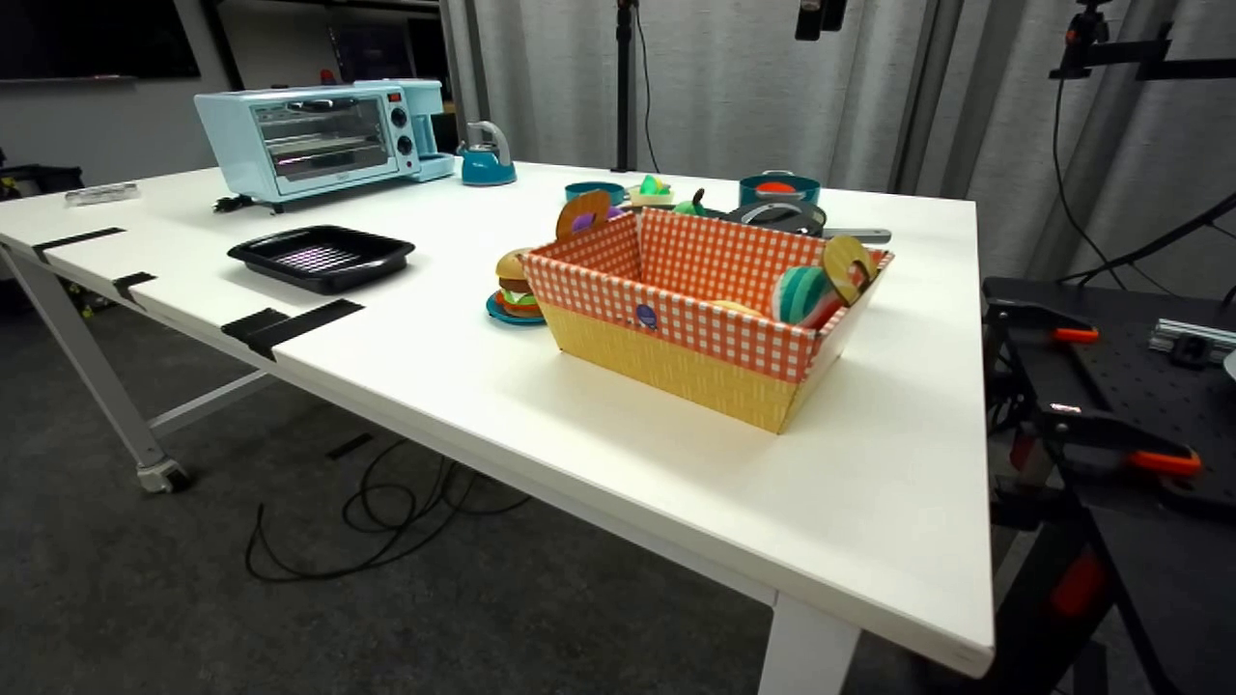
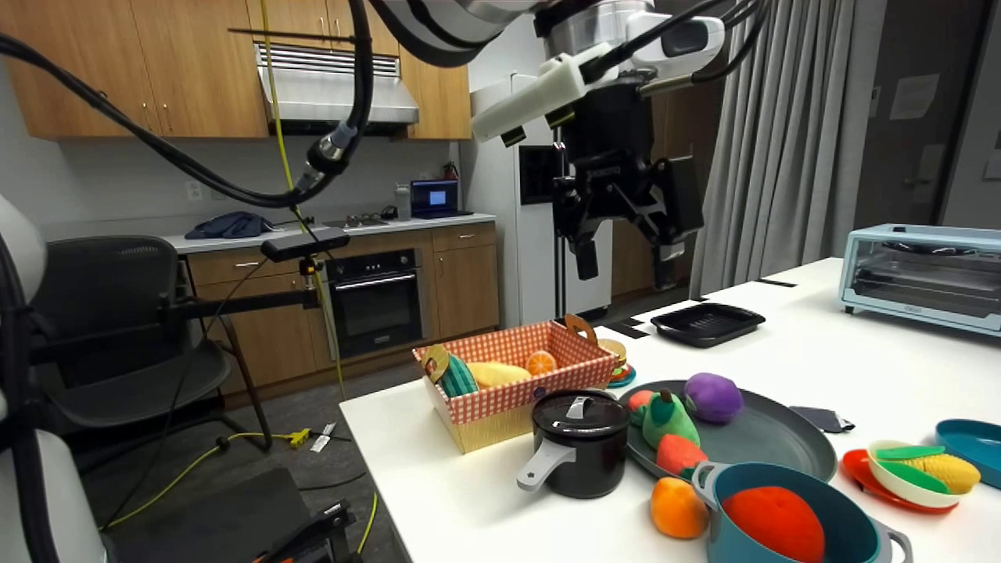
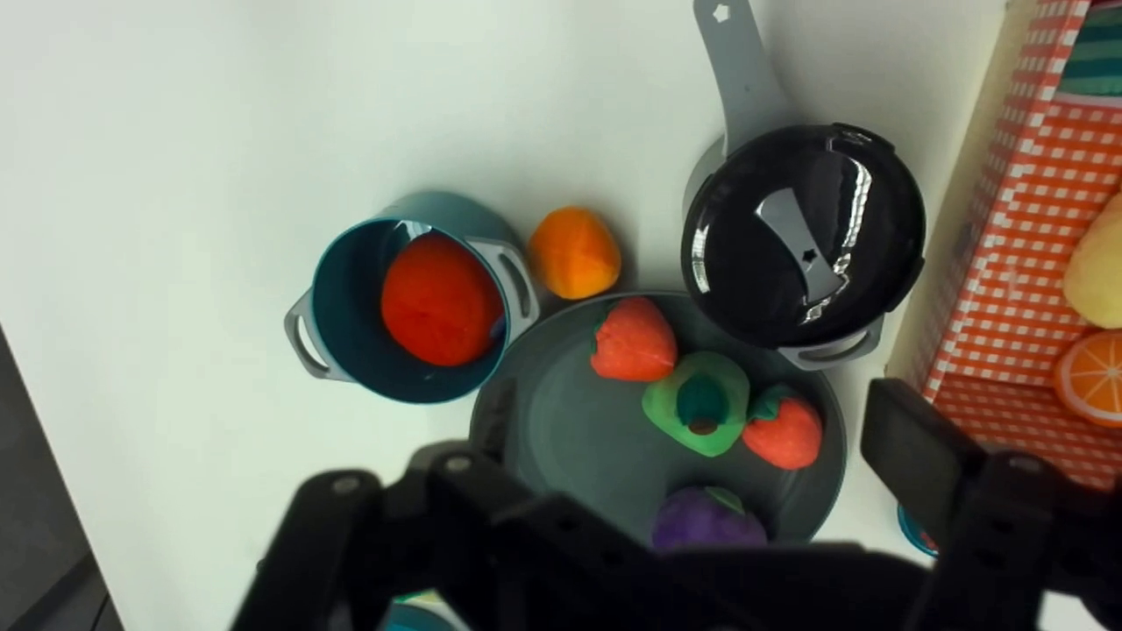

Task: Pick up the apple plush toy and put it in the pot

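The apple plush toy, round and red, lies inside the teal pot; it shows in both exterior views and in the wrist view. The pot has grey side handles and stands on the white table in both exterior views and in the wrist view. My gripper is high above the table, open, with nothing between its fingers. In the wrist view the gripper is over the dark plate, with the pot off to its upper left.
A dark round plate holds two strawberry plushes, a green plush and a purple plush. An orange plush sits beside the teal pot. A black lidded pot and the checkered basket stand nearby. A black tray lies farther off.
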`<state>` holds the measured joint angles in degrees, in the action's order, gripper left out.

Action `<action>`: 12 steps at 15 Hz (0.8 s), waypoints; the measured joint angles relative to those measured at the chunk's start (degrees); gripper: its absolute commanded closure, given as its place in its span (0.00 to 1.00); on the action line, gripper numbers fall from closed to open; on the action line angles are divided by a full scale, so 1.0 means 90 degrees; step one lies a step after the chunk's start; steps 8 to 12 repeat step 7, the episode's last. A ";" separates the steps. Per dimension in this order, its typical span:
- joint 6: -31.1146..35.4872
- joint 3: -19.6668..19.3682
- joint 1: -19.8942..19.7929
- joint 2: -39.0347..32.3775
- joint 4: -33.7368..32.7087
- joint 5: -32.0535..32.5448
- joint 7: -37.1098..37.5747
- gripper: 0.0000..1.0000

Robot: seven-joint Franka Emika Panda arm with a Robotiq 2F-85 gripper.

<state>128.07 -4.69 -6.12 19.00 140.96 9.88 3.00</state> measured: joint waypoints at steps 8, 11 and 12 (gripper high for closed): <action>0.0001 0.0000 0.0000 -0.0039 -0.0005 0.0000 0.0000 0.00; 0.0001 0.0000 0.0000 -0.0039 -0.0005 0.0000 0.0000 0.00; 0.0001 0.0000 0.0000 -0.0039 -0.0005 0.0000 0.0000 0.00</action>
